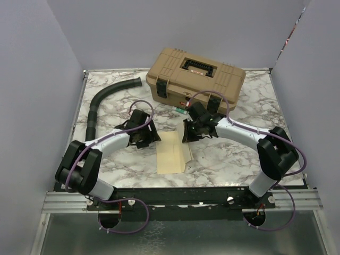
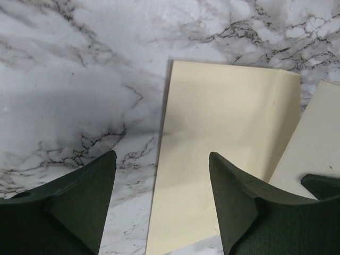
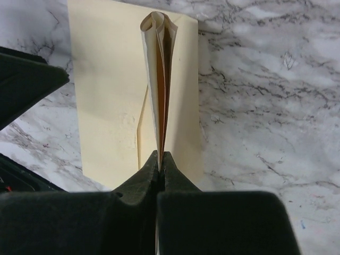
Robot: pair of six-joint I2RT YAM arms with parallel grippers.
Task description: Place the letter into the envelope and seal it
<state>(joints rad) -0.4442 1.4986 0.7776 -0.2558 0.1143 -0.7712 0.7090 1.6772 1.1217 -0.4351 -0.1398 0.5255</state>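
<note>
The pale yellow envelope (image 1: 170, 154) lies flat on the marble table (image 1: 223, 159) between the arms. It also shows in the left wrist view (image 2: 223, 149) and the right wrist view (image 3: 106, 79). My right gripper (image 3: 160, 156) is shut on the letter (image 3: 159, 79), which is folded, pale outside and brown inside, and held on edge over the envelope's right part. In the top view the letter (image 1: 187, 158) stands along the envelope's right edge below the right gripper (image 1: 187, 140). My left gripper (image 2: 162, 159) is open and empty, astride the envelope's left edge (image 1: 150, 139).
A tan toolbox (image 1: 195, 77) stands at the back. A black corrugated hose (image 1: 101, 103) curves along the left side. A small green and white object (image 1: 182, 110) lies in front of the toolbox. Purple walls enclose the table.
</note>
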